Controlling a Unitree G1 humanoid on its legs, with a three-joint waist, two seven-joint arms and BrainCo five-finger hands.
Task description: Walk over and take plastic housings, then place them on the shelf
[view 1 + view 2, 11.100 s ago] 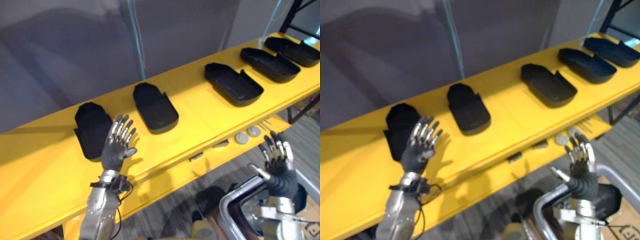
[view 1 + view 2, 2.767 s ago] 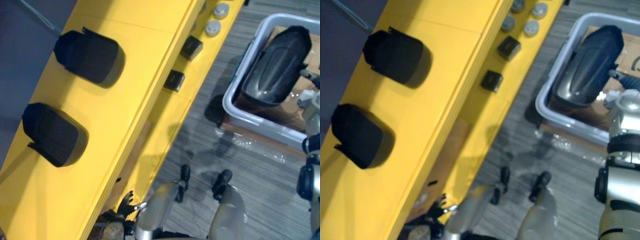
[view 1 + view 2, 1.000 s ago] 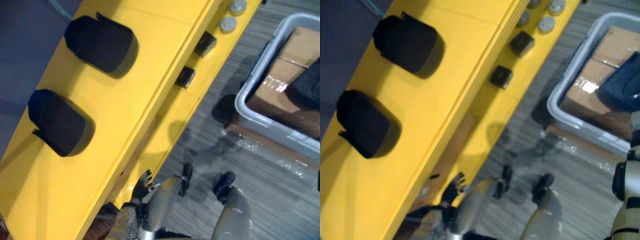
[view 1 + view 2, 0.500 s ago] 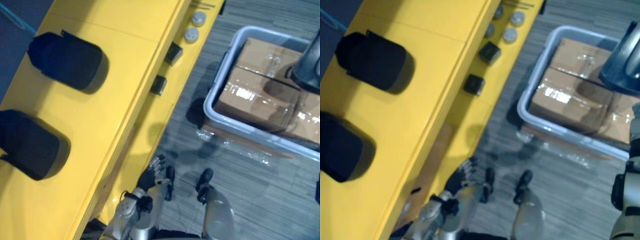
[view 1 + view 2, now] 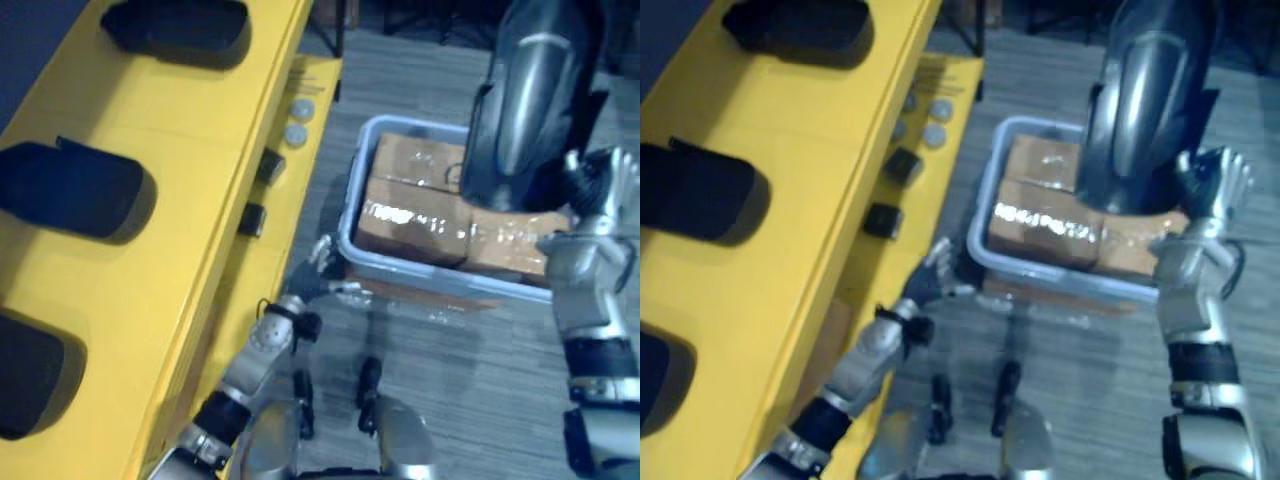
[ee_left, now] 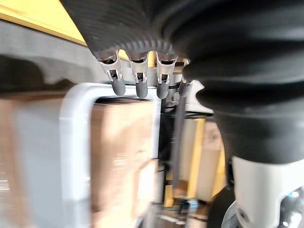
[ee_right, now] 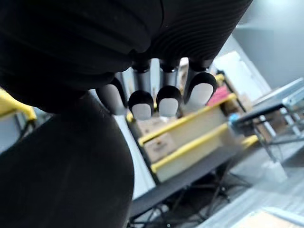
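Note:
My right hand (image 5: 595, 185) is shut on a large dark plastic housing (image 5: 530, 100), held up on end above the grey bin (image 5: 352, 215). In the right wrist view its fingertips stand clear beside the housing's dark shell (image 7: 61, 175). Three more black housings (image 5: 70, 190) lie along the top of the yellow shelf (image 5: 190, 270) at the left. My left hand (image 5: 318, 270) is open and empty, low between the shelf's front edge and the bin. Its straight fingers (image 6: 137, 85) point toward the bin's rim (image 6: 71, 142).
The grey bin stands on the striped floor and holds taped cardboard boxes (image 5: 410, 200). A lower ledge of the shelf carries two round discs (image 5: 298, 120) and two small black blocks (image 5: 268, 165). Open floor lies between shelf and bin.
The view has swung toward the bin. My right hand has lifted the housing up out of the bin. My left hand has come down and reached forward beside the shelf.

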